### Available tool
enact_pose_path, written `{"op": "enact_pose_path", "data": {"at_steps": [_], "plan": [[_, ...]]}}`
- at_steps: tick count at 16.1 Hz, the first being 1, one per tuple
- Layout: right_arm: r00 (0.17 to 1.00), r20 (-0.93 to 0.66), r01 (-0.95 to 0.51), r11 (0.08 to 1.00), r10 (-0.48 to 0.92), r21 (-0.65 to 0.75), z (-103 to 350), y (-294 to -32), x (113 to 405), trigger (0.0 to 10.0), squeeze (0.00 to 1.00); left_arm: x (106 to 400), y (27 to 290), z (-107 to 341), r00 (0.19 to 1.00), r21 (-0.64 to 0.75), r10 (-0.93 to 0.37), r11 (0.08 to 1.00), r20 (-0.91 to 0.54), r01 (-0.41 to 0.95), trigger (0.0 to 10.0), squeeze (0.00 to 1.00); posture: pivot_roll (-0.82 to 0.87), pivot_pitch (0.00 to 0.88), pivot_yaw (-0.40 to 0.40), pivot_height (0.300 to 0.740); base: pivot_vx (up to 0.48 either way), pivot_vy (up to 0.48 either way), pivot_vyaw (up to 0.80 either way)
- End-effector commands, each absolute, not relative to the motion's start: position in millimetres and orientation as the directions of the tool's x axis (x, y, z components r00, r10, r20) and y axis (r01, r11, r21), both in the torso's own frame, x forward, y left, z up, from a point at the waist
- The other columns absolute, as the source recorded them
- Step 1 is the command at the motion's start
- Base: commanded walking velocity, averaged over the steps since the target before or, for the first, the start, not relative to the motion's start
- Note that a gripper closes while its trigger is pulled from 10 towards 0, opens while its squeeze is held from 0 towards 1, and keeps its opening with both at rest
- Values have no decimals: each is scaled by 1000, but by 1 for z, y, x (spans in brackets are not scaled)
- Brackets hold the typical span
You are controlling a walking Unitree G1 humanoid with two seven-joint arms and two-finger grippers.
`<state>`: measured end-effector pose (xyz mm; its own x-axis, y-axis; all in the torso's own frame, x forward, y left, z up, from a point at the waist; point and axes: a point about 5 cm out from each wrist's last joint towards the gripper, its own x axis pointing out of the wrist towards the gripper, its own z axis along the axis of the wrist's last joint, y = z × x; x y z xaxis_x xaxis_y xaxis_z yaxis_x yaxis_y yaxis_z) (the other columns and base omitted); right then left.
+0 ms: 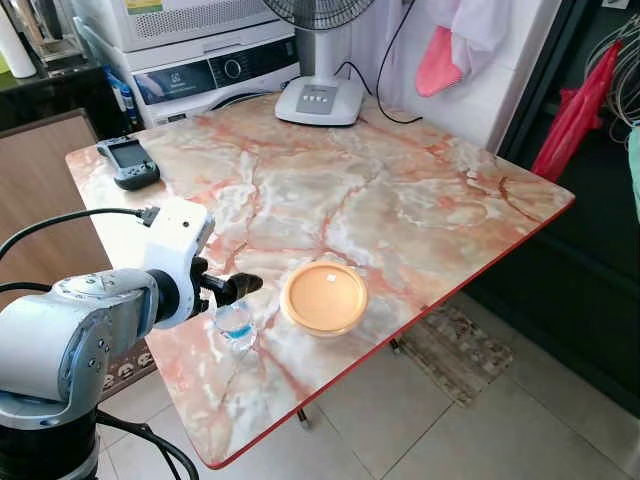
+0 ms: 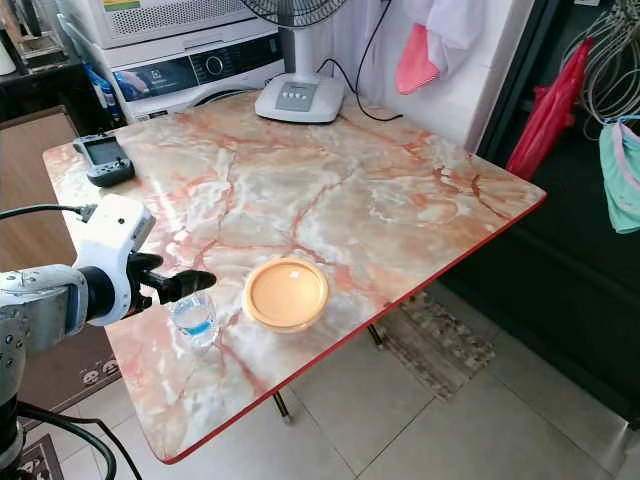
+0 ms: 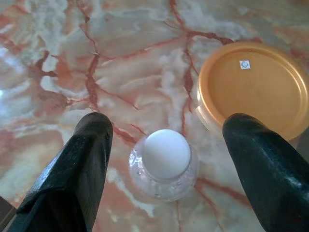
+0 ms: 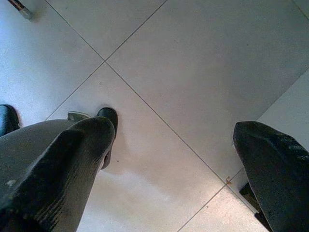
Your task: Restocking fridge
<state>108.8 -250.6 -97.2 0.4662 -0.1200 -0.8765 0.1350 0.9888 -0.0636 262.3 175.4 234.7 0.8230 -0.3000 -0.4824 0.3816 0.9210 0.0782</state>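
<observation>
Item: small clear water bottle (image 1: 235, 324) with a white cap and blue label, standing upright near the near-left edge of the desk (image 1: 400, 200), just left of the container.
Handling, my estimate: thin soft plastic, light, likely to dent under a hard squeeze and to tip if nudged at the cap. I would take it round the body below the shoulder, not at the cap.
Neighbour: round container with an orange lid (image 1: 324, 297), flat on the desk, close beside the bottle; I cannot tell whether they touch.
Left pincer (image 3: 166, 159): wide open, holding nothing. It hangs above the bottle with one finger to each side of it, clear of the plastic.
Right pincer (image 4: 174, 159): also spread wide and empty, hanging idle over the tiled floor (image 4: 193, 58).
Desk, far side: fan base (image 1: 318, 100) at the far edge; a dark handheld device (image 1: 130, 162) at the far-left corner.
Beyond the desk: washing machine (image 1: 215, 72) at the far left.
View notes: the left wrist view gives me the cap straight down and the gap on each side. The head views give what it lacks, namely the bottle's height, label and distance from the desk edge.
Stage, my judgement: pre-grasp; nothing lifted yet.
</observation>
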Motion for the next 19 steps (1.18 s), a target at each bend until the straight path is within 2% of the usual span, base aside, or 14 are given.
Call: {"op": "enact_pose_path", "data": {"at_steps": [1, 5, 7, 9, 10, 18, 19], "plan": [[458, -879, 145, 987, -128, -68, -97, -255, 107, 10000, 0, 259, 174, 232, 807, 89, -302, 913, -507, 397, 10000, 0, 227, 51, -36, 740, 0, 0, 0], [459, -879, 142, 987, -128, -69, -97, -255, 107, 10000, 0, 254, 172, 227, 793, 95, -306, 906, -527, 413, 10000, 0, 227, 51, -36, 740, 0, 0, 0], [458, -879, 149, 987, -130, -69, -97, -255, 107, 10000, 0, 254, 173, 226, 793, 100, -297, 908, -532, 408, 4667, 0, 231, 50, -36, 740, 0, 0, 0], [459, -879, 151, 986, -131, -68, -97, -254, 106, 10000, 0, 254, 174, 224, 789, 105, -294, 906, -540, 409, 4157, 0, 228, 52, -34, 740, 0, 0, 0], [459, -879, 151, 986, -130, -67, -97, -254, 106, 10000, 0, 254, 174, 224, 789, 104, -295, 906, -539, 410, 3569, 0, 228, 52, -34, 740, 0, 0, 0], [460, -878, 152, 986, -130, -67, -97, -255, 107, 10000, 0, 256, 173, 224, 801, 114, -292, 907, -522, 405, 3765, 0, 227, 50, -35, 740, 0, 0, 0], [460, -878, 152, 986, -131, -68, -97, -255, 107, 10000, 0, 256, 173, 223, 803, 114, -292, 908, -520, 404, 3451, 0, 227, 51, -36, 740, 0, 0, 0]]}}
